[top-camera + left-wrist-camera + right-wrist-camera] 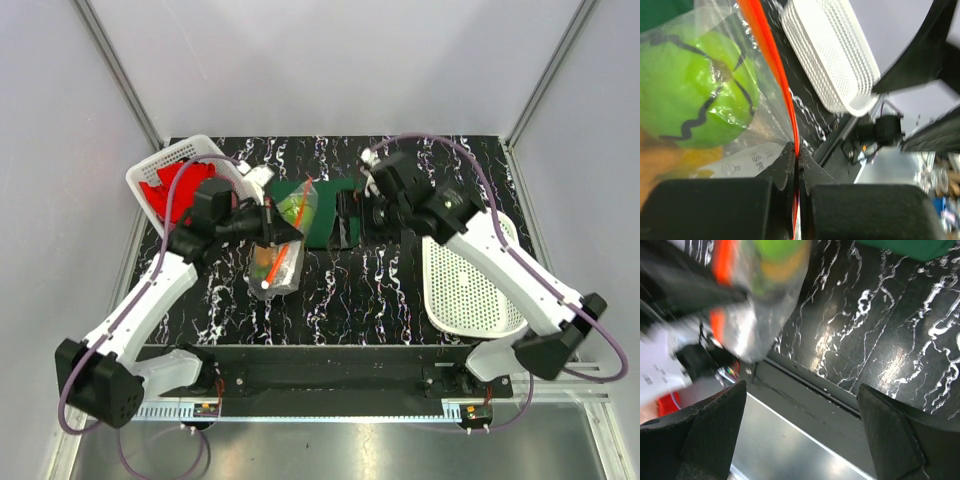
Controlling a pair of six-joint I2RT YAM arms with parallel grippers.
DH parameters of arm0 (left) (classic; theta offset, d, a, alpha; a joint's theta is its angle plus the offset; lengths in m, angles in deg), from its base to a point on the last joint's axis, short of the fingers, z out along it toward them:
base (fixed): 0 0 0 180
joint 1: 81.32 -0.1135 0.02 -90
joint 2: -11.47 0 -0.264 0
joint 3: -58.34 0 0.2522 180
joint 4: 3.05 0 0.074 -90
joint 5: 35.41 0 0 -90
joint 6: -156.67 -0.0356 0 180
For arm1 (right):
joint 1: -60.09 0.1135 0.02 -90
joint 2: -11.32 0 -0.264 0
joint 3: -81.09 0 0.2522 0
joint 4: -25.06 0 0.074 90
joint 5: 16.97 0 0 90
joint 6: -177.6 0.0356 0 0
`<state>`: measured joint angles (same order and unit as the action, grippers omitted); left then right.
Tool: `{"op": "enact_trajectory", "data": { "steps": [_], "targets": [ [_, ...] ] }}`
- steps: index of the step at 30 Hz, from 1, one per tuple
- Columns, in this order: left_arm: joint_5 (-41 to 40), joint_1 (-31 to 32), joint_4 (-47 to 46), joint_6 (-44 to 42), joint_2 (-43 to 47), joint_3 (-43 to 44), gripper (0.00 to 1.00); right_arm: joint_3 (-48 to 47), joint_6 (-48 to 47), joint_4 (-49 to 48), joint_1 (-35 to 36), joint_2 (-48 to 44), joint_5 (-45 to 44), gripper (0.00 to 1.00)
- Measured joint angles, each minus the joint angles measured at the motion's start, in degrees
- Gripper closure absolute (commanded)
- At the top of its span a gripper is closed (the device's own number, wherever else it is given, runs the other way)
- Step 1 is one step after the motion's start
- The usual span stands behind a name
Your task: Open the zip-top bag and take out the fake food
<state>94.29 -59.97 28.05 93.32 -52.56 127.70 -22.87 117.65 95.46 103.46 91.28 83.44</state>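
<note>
Showing black marbled table (pixel 400 290); zip-top bag (pixel 285 265) left of centre, fake food (pixel 695 95) inside. Left gripper (pixel 796 165) pinched together on the bag's orange zip strip (pixel 769 50). Right gripper (pixel 802 430) just right of bag, fingers wide apart, empty.

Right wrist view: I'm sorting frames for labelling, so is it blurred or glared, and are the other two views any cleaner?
Right wrist: the zip-top bag is smeared by motion blur, and glare streaks the table. Left wrist: sharp on the orange zip strip and green fake food. Top external: evenly lit and sharp.
</note>
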Motion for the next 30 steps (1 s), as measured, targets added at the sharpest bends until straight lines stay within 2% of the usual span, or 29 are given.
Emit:
{"op": "enact_trajectory", "data": {
  "steps": [4,7,8,9,13,19,30],
  "targets": [
    [-1.6,5.6,3.7,-2.6,-3.7,1.8,1.00,-14.1,7.2,5.7,0.0,8.1,-6.6,0.00],
    [-6.7,10.3,5.8,-2.7,-5.0,1.9,1.00,-18.6,12.2,7.6,0.0,11.8,-9.4,0.02],
    [-9.0,11.9,6.2,-2.6,-5.0,1.9,1.00,-18.8,13.9,8.1,0.0,12.6,-9.9,0.04],
    [-11.1,13.4,6.3,-2.4,-5.0,1.9,1.00,-18.7,15.6,8.8,0.0,13.4,-10.1,0.11],
    [-17.8,17.6,5.6,-1.5,-4.6,1.5,1.00,-14.9,21.2,9.7,-0.4,15.2,-10.3,0.16],
    [-25.2,20.8,4.6,-0.5,-1.7,-1.4,1.00,-10.1,26.4,10.2,-0.6,15.2,-10.3,0.32],
    [-30.0,24.6,4.8,-1.9,-1.5,-1.6,1.00,-9.5,28.5,8.6,-0.6,15.2,-9.2,0.34]
  ]
}}
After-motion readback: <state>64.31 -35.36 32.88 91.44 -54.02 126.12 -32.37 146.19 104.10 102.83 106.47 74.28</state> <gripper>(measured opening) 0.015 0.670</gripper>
